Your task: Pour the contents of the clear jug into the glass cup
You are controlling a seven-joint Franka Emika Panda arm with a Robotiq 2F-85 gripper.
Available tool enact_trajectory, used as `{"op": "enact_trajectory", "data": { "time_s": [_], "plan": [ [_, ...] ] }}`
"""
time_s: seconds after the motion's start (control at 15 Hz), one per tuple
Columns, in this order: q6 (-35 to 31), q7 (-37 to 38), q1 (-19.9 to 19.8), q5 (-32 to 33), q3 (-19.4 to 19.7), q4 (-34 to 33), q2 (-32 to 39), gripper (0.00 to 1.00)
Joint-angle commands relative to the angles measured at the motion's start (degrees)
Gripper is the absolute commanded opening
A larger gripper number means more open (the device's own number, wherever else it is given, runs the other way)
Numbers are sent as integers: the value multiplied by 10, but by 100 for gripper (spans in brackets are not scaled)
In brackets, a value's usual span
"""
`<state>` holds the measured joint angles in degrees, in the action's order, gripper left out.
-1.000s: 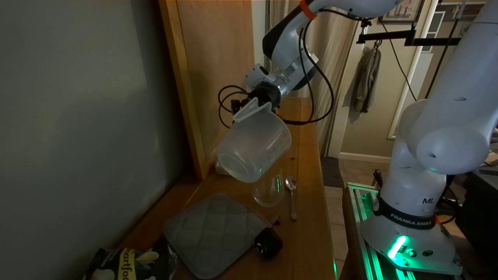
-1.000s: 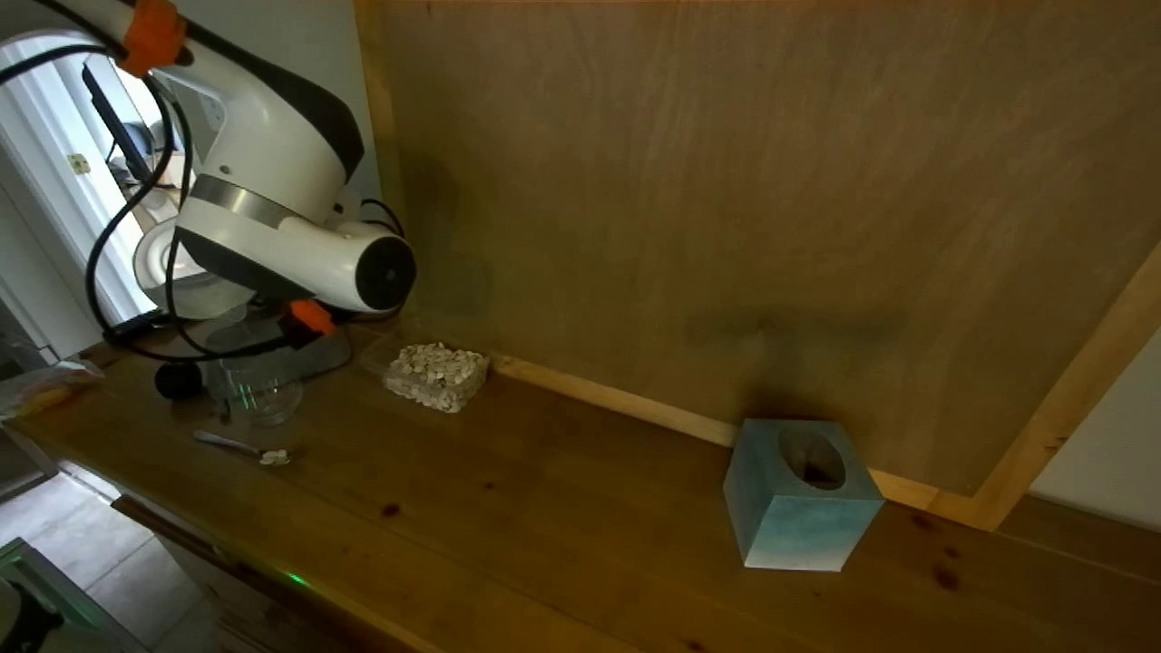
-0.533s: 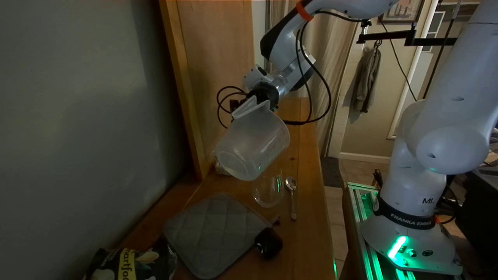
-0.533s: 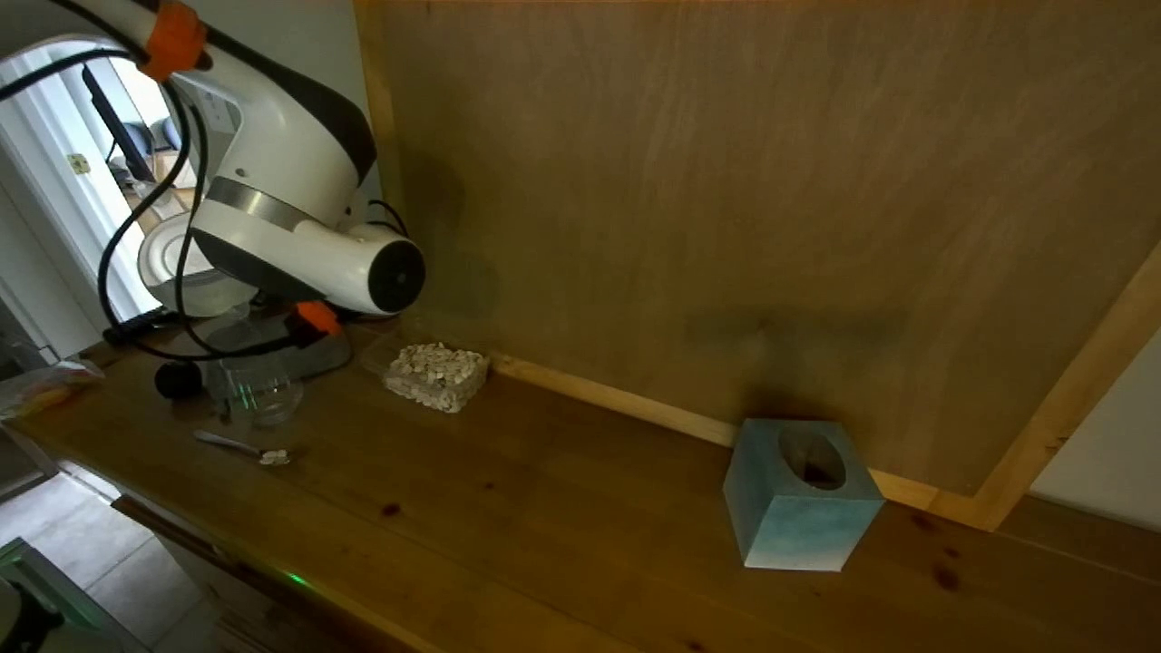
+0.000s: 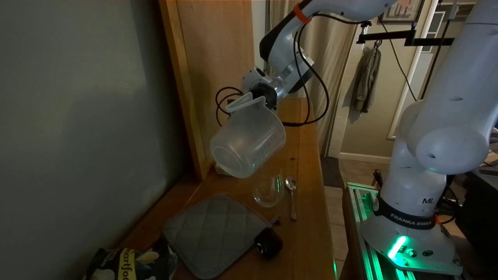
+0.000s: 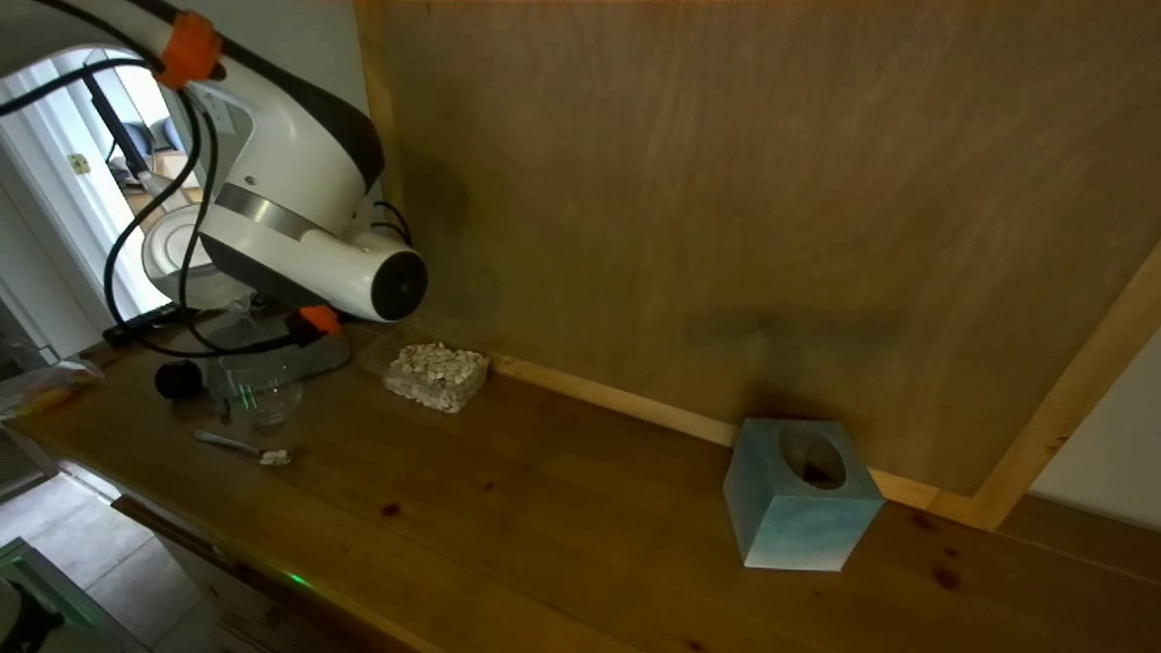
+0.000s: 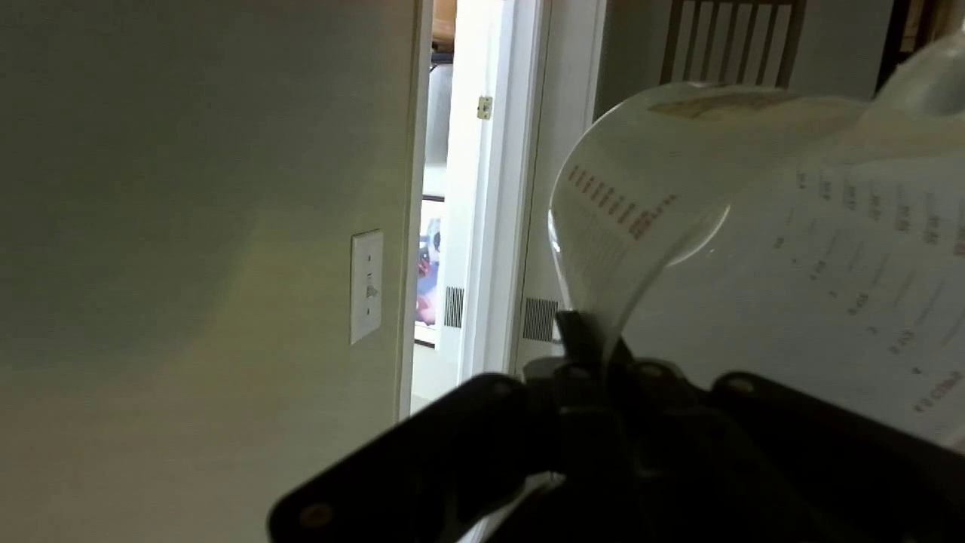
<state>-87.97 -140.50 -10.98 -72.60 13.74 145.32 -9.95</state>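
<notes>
1. Visibly, the black pincer [image 7: 599,358] was clamped on the large translucent whitish plastic jug [image 5: 247,142].
2. Tilted, that jug hung in the air above the brown wooden desk [image 5: 309,241].
3. The small clear drinking glass [image 5: 268,193] stood upright on the desk, just beside a silver metal spoon [image 5: 292,197].

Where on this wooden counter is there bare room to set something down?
The biggest bare patch of wooden counter stretches from the metal spoon and clear container of pale flakes to the teal cubic box. It's crowded around the clear glass cup, between that spoon and the gray quilted pad, with a translucent white plastic jug held tilted nearby.
</notes>
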Motion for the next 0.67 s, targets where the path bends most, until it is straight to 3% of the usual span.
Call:
{"op": "enact_trajectory", "data": {
  "time_s": [0.0, 0.6],
  "plan": [
    [19, -1, -7, -22, -3, -9, 10, 1],
    [6, 5, -6, -22, -8, -5, 6, 1]
  ]
}}
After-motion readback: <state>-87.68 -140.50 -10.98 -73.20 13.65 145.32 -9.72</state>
